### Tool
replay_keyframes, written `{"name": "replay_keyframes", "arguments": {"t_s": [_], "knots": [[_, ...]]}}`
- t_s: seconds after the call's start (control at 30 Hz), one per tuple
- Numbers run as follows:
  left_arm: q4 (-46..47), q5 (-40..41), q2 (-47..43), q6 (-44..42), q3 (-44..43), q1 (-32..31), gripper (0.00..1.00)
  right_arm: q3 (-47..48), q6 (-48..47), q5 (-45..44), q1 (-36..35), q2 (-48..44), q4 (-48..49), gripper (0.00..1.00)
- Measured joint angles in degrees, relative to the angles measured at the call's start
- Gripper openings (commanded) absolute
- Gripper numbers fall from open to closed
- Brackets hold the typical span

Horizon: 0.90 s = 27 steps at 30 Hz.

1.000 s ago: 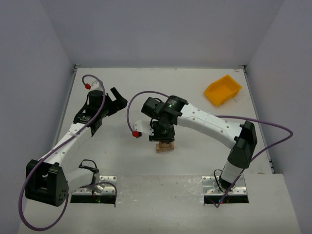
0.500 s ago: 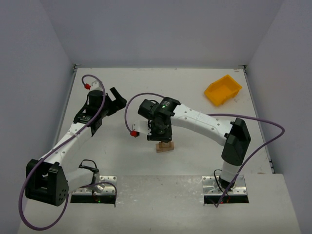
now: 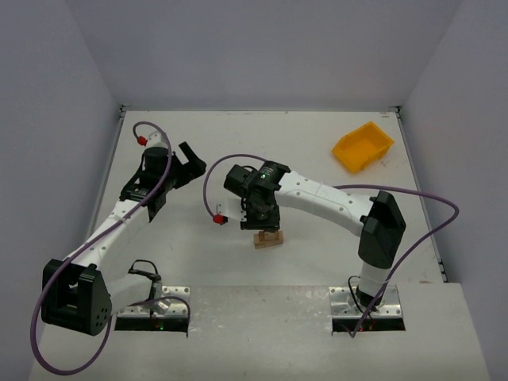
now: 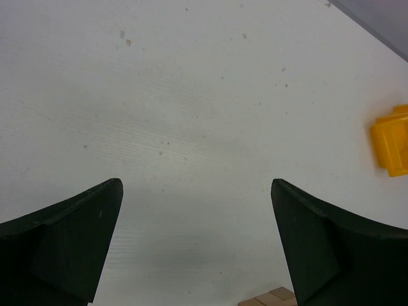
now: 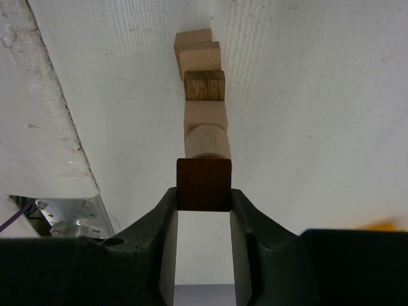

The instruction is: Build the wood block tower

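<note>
The wood block tower (image 3: pixel 268 238) stands on the white table (image 3: pixel 317 254) in front of the right arm. In the right wrist view I look down its stack: pale blocks (image 5: pixel 197 54) at the base, a brown grained block (image 5: pixel 204 85), a pale block (image 5: pixel 205 115), a pale cylinder (image 5: pixel 207 141) and a dark reddish-brown block (image 5: pixel 204 185) on top. My right gripper (image 5: pixel 204 199) is shut on the dark block, one finger on each side. It also shows in the top view (image 3: pixel 262 218). My left gripper (image 4: pixel 197 188) is open and empty over bare table to the tower's left (image 3: pixel 190 165). Pale blocks (image 4: pixel 271 298) peek in at its lower edge.
A yellow plastic bin (image 3: pixel 362 147) sits at the far right, and shows in the left wrist view (image 4: pixel 392 140). Grey walls close in the table on three sides. A raised white ledge (image 5: pixel 38 115) and a metal arm mount (image 5: pixel 70 217) lie at the near edge.
</note>
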State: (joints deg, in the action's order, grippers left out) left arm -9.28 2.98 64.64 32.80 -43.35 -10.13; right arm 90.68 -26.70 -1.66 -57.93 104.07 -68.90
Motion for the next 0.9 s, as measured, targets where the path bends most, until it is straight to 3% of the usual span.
{"name": "replay_keyframes", "arguments": {"t_s": [0.67, 0.9], "knots": [[0.0, 0.0, 0.0, 0.0, 0.0, 0.0, 1.0, -0.9, 0.0, -1.3, 0.0, 0.9, 1.2, 0.06], [0.0, 0.0, 0.0, 0.0, 0.0, 0.0, 1.0, -0.9, 0.0, -1.3, 0.0, 0.9, 1.2, 0.17]]}}
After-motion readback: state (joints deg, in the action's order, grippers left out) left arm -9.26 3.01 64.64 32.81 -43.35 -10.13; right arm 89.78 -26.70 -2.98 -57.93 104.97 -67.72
